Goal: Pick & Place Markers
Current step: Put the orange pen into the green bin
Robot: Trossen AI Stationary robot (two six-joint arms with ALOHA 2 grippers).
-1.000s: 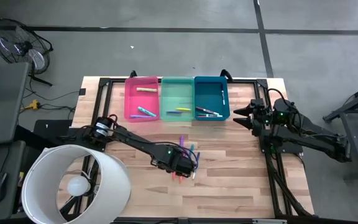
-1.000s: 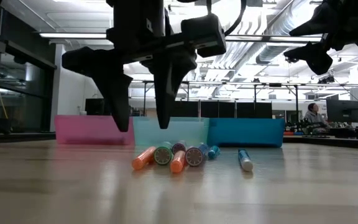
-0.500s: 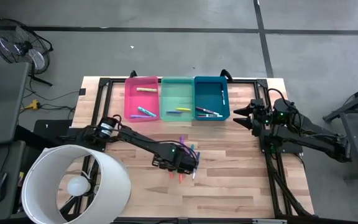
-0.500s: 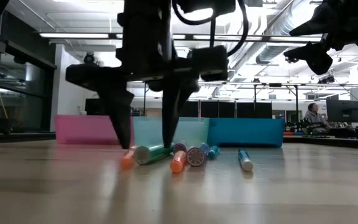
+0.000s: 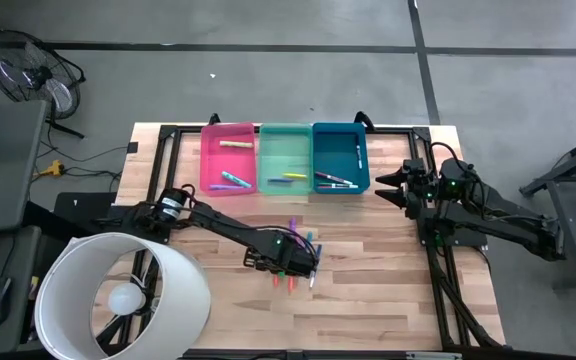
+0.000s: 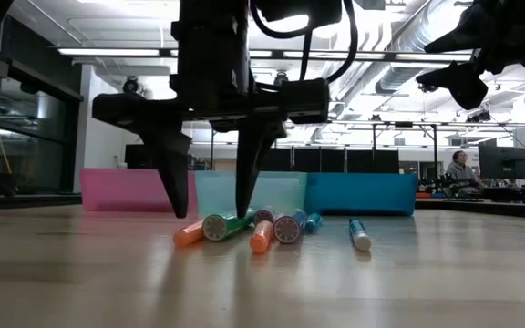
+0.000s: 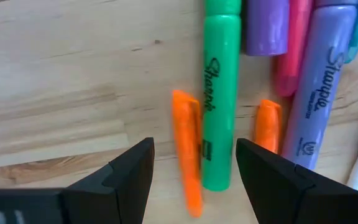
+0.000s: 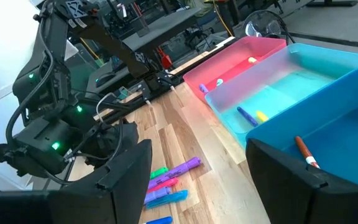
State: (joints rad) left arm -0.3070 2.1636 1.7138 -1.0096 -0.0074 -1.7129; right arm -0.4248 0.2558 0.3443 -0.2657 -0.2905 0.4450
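Several markers lie in a loose pile [image 5: 301, 258] at the table's middle. In the left wrist view I see a green one [image 7: 219, 124], two orange ones [image 7: 187, 155] [image 7: 267, 124], purple ones [image 7: 316, 93] and a pink one [image 7: 291, 50]. My left gripper [image 6: 212, 196] [image 7: 194, 180] is open and points down. Its fingertips stand just above the table on either side of the green marker [image 6: 215, 226] and one orange marker [image 6: 190, 235]. I see no touch. My right gripper [image 5: 388, 185] [image 8: 197, 186] is open and raised at the table's right side, near the blue bin.
Pink [image 5: 228, 157], green [image 5: 284, 158] and blue [image 5: 340, 157] bins stand in a row along the far edge, each with a few markers inside. A large white lamp-like shade [image 5: 123, 295] overlaps the near left corner. Bare wood lies between the pile and the right arm.
My left gripper came down over the pile with its fingers open. The green marker turned from end-on to slanting in the low view. The orange marker beside it slid a little sideways, away from the pile. The right arm kept still.
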